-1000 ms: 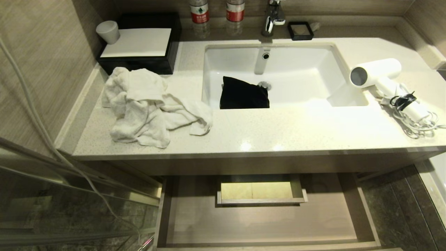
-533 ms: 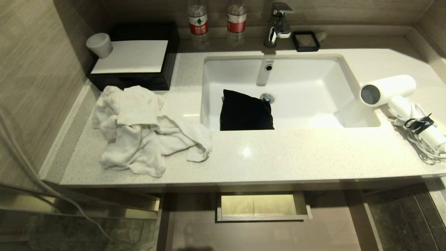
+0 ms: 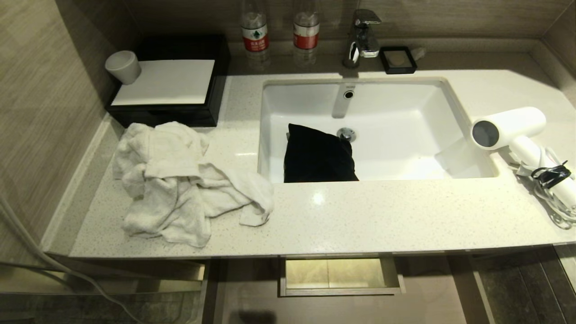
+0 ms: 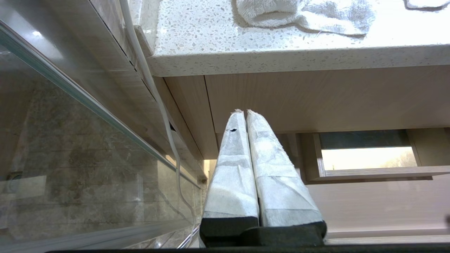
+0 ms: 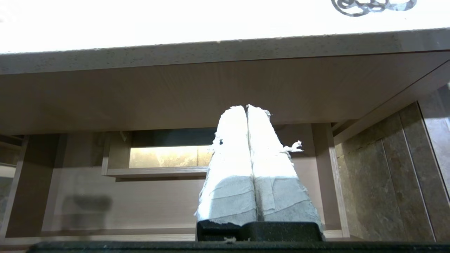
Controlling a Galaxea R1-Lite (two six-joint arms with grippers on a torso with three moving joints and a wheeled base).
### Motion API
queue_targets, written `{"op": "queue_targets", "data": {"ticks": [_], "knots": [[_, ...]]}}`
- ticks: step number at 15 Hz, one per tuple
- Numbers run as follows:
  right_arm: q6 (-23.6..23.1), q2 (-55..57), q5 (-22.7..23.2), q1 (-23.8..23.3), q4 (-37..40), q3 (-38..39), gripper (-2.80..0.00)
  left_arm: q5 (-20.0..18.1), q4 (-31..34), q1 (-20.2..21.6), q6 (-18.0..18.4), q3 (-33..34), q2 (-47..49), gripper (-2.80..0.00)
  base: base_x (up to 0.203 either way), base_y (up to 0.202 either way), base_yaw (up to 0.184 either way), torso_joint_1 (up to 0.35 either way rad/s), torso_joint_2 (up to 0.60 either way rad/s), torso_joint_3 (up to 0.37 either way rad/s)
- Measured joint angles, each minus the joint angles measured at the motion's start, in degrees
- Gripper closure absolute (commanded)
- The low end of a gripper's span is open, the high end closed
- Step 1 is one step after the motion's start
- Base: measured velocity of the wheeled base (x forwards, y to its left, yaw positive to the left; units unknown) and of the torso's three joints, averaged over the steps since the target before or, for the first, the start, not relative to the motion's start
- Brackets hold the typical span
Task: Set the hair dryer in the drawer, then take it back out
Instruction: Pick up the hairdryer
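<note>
Speckled stone forms the counter [image 3: 382,216], where the hair dryer [image 3: 510,128], a smooth white cylinder with grey round end, is laid right of the sink [image 3: 405,117]. Below, the wood-grain drawer [image 3: 252,292] is pulled out. Left claw [image 4: 245,111] and right claw [image 5: 246,107], tape-wrapped, are clenched on nothing.

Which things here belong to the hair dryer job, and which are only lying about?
Belong to the job:
hair dryer
drawer, open

Only lying about:
white towel
black pouch in the sink
two bottles
black box
cup
</note>
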Motion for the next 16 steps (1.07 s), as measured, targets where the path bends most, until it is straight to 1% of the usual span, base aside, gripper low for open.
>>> {"op": "queue_targets", "data": {"ticks": [4, 6, 12, 16], "knots": [[0.02, 0.0, 0.07, -0.04, 0.04, 0.0, 0.0, 0.0, -0.02, 0.0, 0.02, 0.0, 0.0, 0.0, 0.0, 0.0, 0.0, 0.225, -0.19, 0.032], [0.02, 0.0, 0.03, -0.02, 0.06, 0.0, 0.0, 0.0, 0.0, 0.0, 0.0, 0.0, 0.0, 0.0, 0.0, 0.0, 0.0, 0.126, -0.07, 0.015], [1.0, 0.0, -0.34, -0.06, -0.07, 0.0, 0.0, 0.0, 0.0, 0.0, 0.02, 0.0, 0.0, 0.0, 0.0, 0.0, 0.0, 0.01, -0.01, 0.002], [0.06, 0.0, 0.0, -0.02, 0.04, 0.0, 0.0, -0.01, -0.02, 0.0, 0.01, 0.0, 0.0, 0.0, 0.0, 0.0, 0.0, 0.0, 0.0, 0.0]]}}
